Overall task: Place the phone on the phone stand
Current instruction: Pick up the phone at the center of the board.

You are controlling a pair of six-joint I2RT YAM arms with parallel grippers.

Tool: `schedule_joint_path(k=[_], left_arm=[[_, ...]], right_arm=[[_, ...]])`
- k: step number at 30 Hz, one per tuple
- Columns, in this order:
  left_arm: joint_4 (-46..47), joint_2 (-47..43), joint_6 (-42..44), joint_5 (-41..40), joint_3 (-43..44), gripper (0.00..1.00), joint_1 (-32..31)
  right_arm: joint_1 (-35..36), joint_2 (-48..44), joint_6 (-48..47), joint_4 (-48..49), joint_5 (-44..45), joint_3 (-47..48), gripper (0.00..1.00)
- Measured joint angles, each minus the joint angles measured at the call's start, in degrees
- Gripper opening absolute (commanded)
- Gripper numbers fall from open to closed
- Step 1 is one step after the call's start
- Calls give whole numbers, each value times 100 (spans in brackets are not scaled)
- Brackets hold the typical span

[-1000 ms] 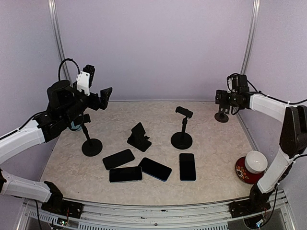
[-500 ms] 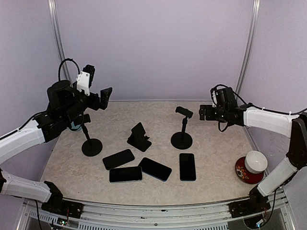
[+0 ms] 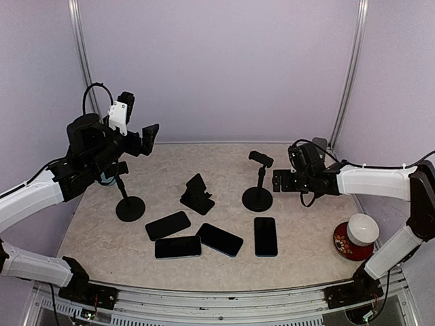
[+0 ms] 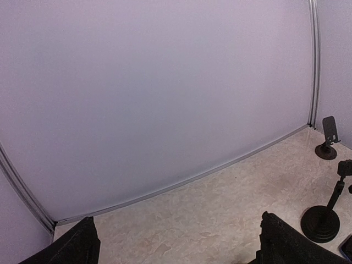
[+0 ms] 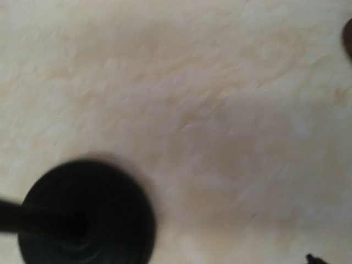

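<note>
Looking down from above, four dark phones lie flat on the table (image 3: 306, 224), none on a stand. The left phone (image 3: 167, 225) is angled, the front phone (image 3: 178, 247) sits just before it, the middle phone (image 3: 219, 239) is close beside that, and the right phone (image 3: 266, 236) lies apart. Behind them stand a left pole stand (image 3: 130, 208), a folding stand (image 3: 197, 195) and a centre pole stand (image 3: 257, 197).

The right end effector (image 3: 280, 180) hangs low just right of the centre pole stand, jaws apart and empty. Its own camera gives only a blur: that stand's round black base (image 5: 82, 220) and bare marbled table, with just a dark fingertip in frame at the bottom right.

The left end effector (image 3: 136, 151) is raised above the left pole stand, jaws wide and empty. Its camera shows a dark finger (image 4: 82, 247) at each bottom corner. It also shows a small stand (image 4: 329, 137) in the far right corner, which the overhead view mostly hides behind the right arm.

Only the overhead view shows the white bowl (image 3: 362, 227) on a red saucer (image 3: 343, 246).
</note>
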Motion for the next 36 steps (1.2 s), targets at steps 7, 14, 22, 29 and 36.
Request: schedule_joint_path(k=[7, 14, 22, 29, 36], left_arm=[[0, 0, 4, -2, 0, 99, 0], [0, 0, 15, -2, 0, 99, 0], [2, 0, 15, -4, 0, 99, 0], [0, 0, 15, -9, 0, 99, 0], [2, 0, 17, -11, 0, 99, 0]], right_arm=[[483, 179, 398, -98, 46, -144, 100], [697, 302, 726, -144, -39, -289, 100], [949, 356, 1049, -140, -310, -374, 100], [1228, 769, 1622, -522, -133, -323, 100], [1497, 1038, 2072, -717, -79, -223, 100]])
